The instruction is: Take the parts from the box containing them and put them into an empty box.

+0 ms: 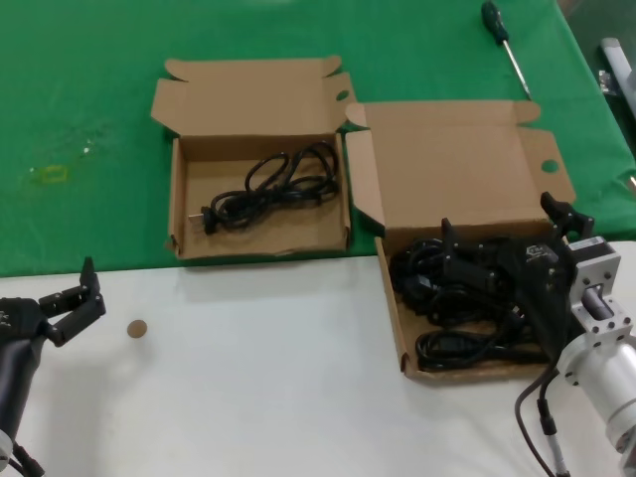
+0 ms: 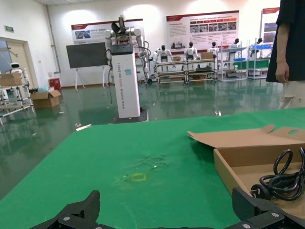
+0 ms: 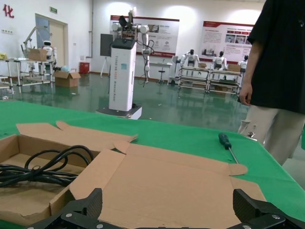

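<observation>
Right gripper [image 1: 502, 253], nearest, is held well above the larger shallow box [image 1: 396, 298] at the table's right, fingers spread wide over the heap of black power cables [image 1: 447, 298], clamped on nothing.

Risk, as I judge it: the cables lie looped over one another, so a grab may lift several at once or snag a plug on the low wall and drag the box.

The heap has no clear heading; it spreads mostly across the box.

Left gripper [image 1: 72, 298] is parked at the near left, fingers apart.

Farther off, the smaller deep box [image 1: 177, 189] holds one coiled cable [image 1: 270, 187], long axis left to right, plug end toward the robot's left.
</observation>
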Tool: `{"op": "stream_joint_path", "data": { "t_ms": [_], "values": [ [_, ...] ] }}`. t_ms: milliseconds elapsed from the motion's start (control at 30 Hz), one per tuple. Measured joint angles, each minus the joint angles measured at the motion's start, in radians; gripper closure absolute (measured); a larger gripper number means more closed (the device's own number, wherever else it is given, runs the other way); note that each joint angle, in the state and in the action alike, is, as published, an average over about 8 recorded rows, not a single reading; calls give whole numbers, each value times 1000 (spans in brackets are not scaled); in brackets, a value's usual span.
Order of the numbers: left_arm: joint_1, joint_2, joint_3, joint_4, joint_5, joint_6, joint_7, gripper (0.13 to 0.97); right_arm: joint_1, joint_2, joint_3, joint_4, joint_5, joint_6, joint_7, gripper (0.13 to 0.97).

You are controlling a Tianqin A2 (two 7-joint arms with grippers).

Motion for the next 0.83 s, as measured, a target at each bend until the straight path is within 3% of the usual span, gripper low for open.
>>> {"op": "stream_joint_path", "data": {
  "t_ms": [833],
  "values": [
    [0, 0, 0, 0, 0, 0, 0, 132, 0, 0, 0, 0, 0, 0, 0, 129]
  ]
}}
